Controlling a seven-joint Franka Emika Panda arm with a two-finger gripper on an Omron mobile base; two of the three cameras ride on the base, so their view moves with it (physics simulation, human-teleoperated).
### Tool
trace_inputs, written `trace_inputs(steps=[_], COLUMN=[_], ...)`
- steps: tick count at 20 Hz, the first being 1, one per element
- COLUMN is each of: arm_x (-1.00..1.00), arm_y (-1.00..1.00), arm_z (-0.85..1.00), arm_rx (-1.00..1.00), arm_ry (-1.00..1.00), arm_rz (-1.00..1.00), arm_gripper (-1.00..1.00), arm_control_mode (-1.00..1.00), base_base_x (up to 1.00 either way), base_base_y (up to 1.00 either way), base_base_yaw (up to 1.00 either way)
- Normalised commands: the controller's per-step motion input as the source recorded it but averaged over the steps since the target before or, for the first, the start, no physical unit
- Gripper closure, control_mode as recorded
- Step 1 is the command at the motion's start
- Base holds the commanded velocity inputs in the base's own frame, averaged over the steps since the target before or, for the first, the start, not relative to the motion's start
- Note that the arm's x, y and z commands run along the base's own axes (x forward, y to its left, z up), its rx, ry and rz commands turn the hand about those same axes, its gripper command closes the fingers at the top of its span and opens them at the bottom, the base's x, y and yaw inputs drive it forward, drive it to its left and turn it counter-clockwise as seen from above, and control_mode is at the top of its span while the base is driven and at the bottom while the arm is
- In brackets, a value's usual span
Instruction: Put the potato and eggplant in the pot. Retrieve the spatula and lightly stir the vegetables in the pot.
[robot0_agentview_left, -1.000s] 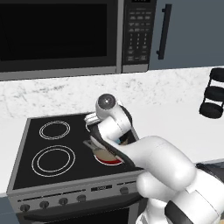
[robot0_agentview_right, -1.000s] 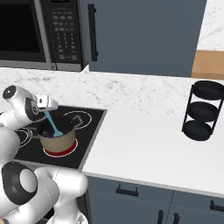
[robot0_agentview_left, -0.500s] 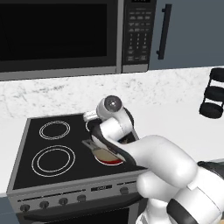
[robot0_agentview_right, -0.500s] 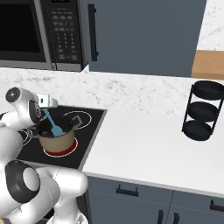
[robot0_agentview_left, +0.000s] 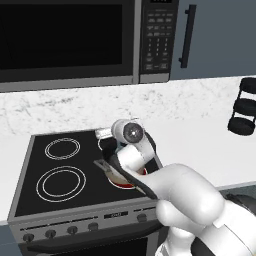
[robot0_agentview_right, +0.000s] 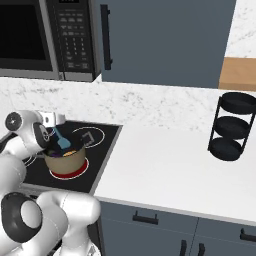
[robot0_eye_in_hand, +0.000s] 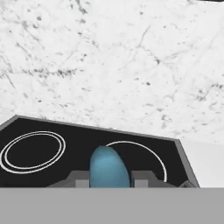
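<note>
The tan pot (robot0_agentview_right: 65, 161) stands on the glowing red front-right burner (robot0_agentview_right: 79, 170) of the black stovetop (robot0_agentview_left: 35, 165). The light-blue spatula (robot0_agentview_right: 61, 141) leans out of the pot, its flat end down among the vegetables. Dark-purple eggplant (robot0_agentview_right: 61, 154) and a speck of orange potato (robot0_agentview_right: 73, 151) show at the pot's mouth. My gripper (robot0_agentview_right: 53, 130) hangs just above the pot's left rim, shut on the spatula's handle. In the hand view the spatula (robot0_eye_in_hand: 108, 168) stands between the two fingertips (robot0_eye_in_hand: 81, 180). From the left base view my arm hides most of the pot (robot0_agentview_left: 106, 167).
A microwave (robot0_agentview_left: 70, 40) hangs over the stove. A black three-tier rack (robot0_agentview_right: 231, 127) stands on the white counter (robot0_agentview_right: 160, 170) to the right, with a wooden board (robot0_agentview_right: 240, 74) behind it. Other burners (robot0_agentview_left: 61, 182) lie left of the pot.
The hand has shifted a little over the pot and the spatula has swung with it, its lower end moving up and slightly leftward in the right base view. The pot has stayed in place.
</note>
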Motion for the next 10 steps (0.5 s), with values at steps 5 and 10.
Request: trace_inputs(steps=[5, 10], arm_x=[-0.04, 0.02], arm_y=[0.0, 0.0], arm_z=[0.16, 0.0], arm_rx=[0.11, 0.04], arm_ry=[0.18, 0.25], arm_rz=[0.0, -0.01], arm_gripper=[1.0, 1.0], arm_control_mode=[-1.0, -1.0], base_base_x=[0.0, 0.0], base_base_y=[0.0, 0.0], base_base_yaw=[0.0, 0.0])
